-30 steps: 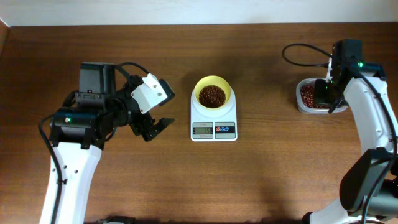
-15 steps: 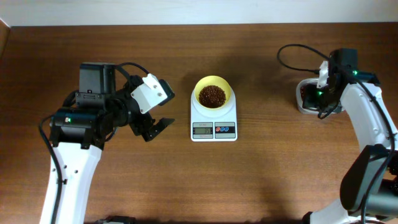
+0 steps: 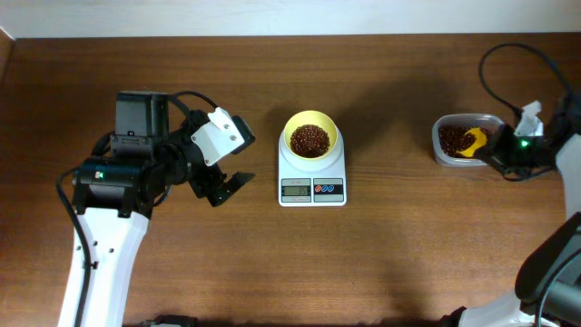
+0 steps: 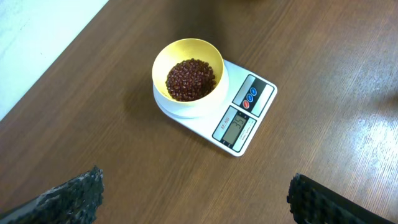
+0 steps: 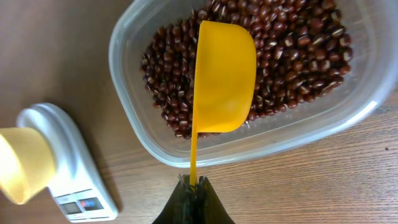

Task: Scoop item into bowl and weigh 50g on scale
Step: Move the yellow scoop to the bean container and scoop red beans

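Observation:
The pale-yellow bowl [image 3: 311, 117] stands on the white scale [image 3: 312, 189] at the table's middle, with a pile of dark red-brown beans [image 3: 310, 140] inside. In the left wrist view, bowl [image 4: 186, 50], beans [image 4: 189, 79] and scale [image 4: 245, 115] lie ahead of my left gripper [image 4: 194, 186]. That left gripper [image 3: 222, 186] is wide open, empty, left of the scale. My right gripper [image 5: 194, 183] is shut on the thin handle of a yellow scoop [image 5: 224, 78], whose cup hangs over the beans [image 5: 298, 50] in the clear tub [image 5: 280, 140]. No beans show on the scoop's yellow face.
The clear tub [image 3: 454, 163] of beans sits at the far right with the scoop [image 3: 472, 141] over it and my right gripper [image 3: 497, 150] at its right side. Bare wood separates tub and scale. The right wrist view catches scale [image 5: 68, 162] and bowl [image 5: 22, 165] at lower left.
My right arm has swung from above the tub out to its right, uncovering the tub with the scoop over it. The left arm, bowl and scale are unchanged.

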Robot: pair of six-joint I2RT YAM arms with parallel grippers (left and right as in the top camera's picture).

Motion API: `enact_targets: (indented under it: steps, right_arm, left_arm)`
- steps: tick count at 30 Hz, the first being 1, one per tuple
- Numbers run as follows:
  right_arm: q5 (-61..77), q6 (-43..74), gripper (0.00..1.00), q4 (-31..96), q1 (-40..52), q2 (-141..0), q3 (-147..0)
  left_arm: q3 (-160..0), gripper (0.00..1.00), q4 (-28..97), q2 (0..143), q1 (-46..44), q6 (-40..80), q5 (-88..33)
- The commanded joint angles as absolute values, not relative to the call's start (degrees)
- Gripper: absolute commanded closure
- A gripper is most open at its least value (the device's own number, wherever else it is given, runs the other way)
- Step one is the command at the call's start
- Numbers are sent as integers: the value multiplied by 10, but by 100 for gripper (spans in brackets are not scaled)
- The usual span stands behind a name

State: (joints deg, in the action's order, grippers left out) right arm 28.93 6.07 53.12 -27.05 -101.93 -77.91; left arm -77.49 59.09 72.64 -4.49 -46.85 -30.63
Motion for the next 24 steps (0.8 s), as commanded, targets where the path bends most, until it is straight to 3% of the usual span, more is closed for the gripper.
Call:
enact_targets:
  steps: [1, 12, 21, 24]
  right_arm:
    - [363, 60, 96, 534, -299, -1015, -777]
    - [451, 60, 96, 541, -309, -1015, -777]
    - [656, 61, 96, 509, -303, -1015, -777]
    - [669, 61, 96, 496, -275, -1015, -777]
  left_arm:
    - [-784, 1, 591, 723, -46, -463, -306]
    - [-784, 1, 591, 723, -46, -463, -306]
    - [-784, 1, 591, 723, -46, -463, -306]
    - [-784, 1, 591, 723, -46, -463, -306]
